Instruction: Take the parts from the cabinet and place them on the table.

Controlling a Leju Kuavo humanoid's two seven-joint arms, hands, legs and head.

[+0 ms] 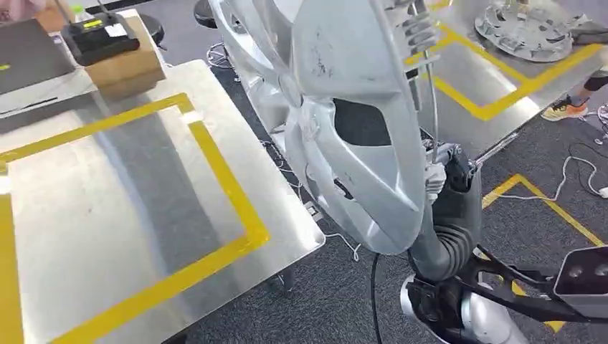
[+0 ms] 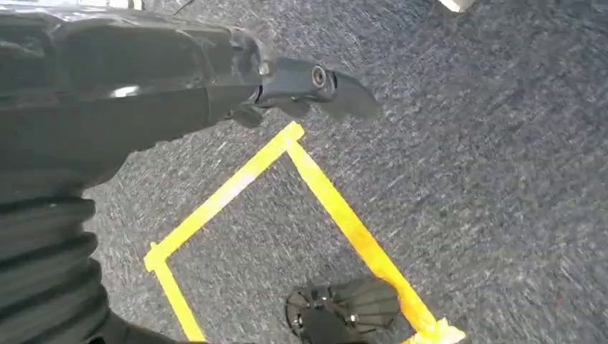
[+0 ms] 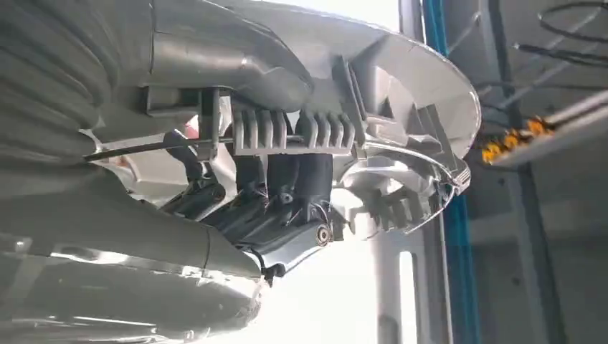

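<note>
A large silver wheel cover [image 1: 344,107] hangs tilted in the air, high and close in the head view, just right of the steel table [image 1: 107,236]. My right hand [image 1: 452,190] grips its lower right rim from behind. In the right wrist view the dark fingers [image 3: 287,186] curl over the ribbed inner rim of the cover [image 3: 401,93]. My left hand [image 2: 215,79] hangs over the grey carpet with nothing in it, one finger stretched out.
A yellow tape frame [image 1: 229,186] marks the table top. At its far end a cardboard box [image 1: 125,72] carries a black device [image 1: 100,36]. Another wheel cover [image 1: 523,29] lies on a second table [image 1: 466,100] at the back right. A person's shoe [image 1: 566,107] and cables [image 1: 573,172] are on the floor.
</note>
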